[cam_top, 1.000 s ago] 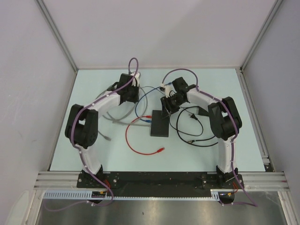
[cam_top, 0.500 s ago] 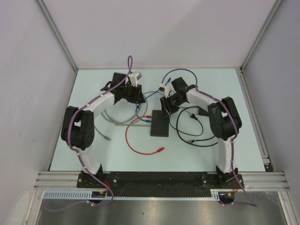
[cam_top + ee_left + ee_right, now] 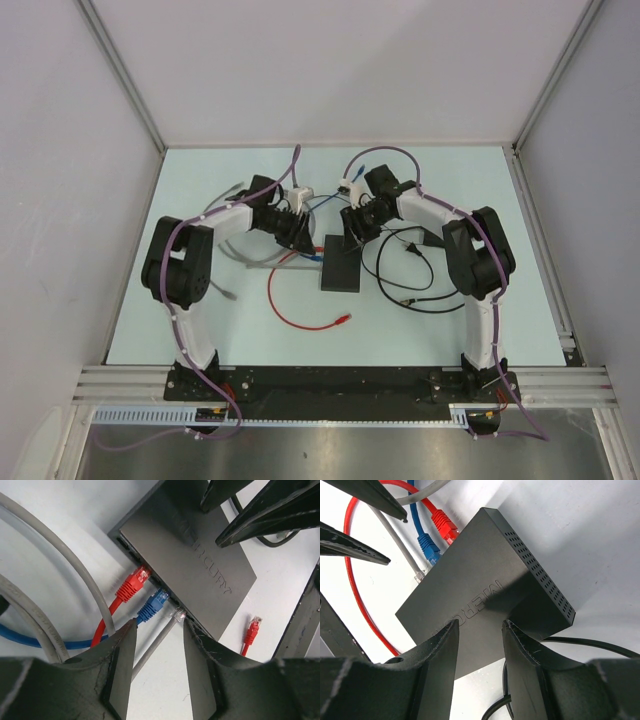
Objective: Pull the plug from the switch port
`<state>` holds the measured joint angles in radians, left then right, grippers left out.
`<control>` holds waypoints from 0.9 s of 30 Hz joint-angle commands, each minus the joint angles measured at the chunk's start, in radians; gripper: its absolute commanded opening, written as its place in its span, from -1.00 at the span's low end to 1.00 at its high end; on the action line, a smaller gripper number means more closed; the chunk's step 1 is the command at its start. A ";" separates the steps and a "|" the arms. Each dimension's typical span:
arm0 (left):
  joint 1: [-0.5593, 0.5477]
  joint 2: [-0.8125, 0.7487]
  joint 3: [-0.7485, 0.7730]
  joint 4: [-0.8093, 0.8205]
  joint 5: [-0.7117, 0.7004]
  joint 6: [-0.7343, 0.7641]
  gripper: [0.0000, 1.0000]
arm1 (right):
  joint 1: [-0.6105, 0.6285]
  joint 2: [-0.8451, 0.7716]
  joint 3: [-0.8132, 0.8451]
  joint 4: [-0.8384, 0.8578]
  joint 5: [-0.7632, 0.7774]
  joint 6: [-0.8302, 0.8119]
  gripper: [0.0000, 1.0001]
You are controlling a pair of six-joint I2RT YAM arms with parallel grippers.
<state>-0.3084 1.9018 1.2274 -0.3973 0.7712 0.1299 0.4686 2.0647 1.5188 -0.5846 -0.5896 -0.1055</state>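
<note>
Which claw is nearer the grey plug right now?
Left. The left claw is nearing the grey cable just short of the grey plug; the right claw sits over the switch top, apart from that plug.

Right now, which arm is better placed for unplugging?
Left. The open left hand is nearing the grey cable entering the flat black switch box; the right hand is over its top.
</note>
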 commanded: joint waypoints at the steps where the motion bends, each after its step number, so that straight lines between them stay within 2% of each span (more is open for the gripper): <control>1: -0.005 0.012 0.023 -0.018 0.071 0.068 -0.08 | 0.013 0.034 -0.022 -0.037 0.096 -0.034 -0.07; 17: -0.032 0.068 0.007 -0.026 0.043 0.096 -0.08 | 0.018 0.038 -0.020 -0.038 0.097 -0.039 -0.07; 27: -0.044 0.114 0.026 -0.090 0.117 0.157 -0.11 | 0.024 0.037 -0.020 -0.040 0.100 -0.042 -0.07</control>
<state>-0.3309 1.9789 1.2404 -0.4580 0.8135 0.2108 0.4770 2.0647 1.5188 -0.5800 -0.5838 -0.1089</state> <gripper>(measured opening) 0.452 0.460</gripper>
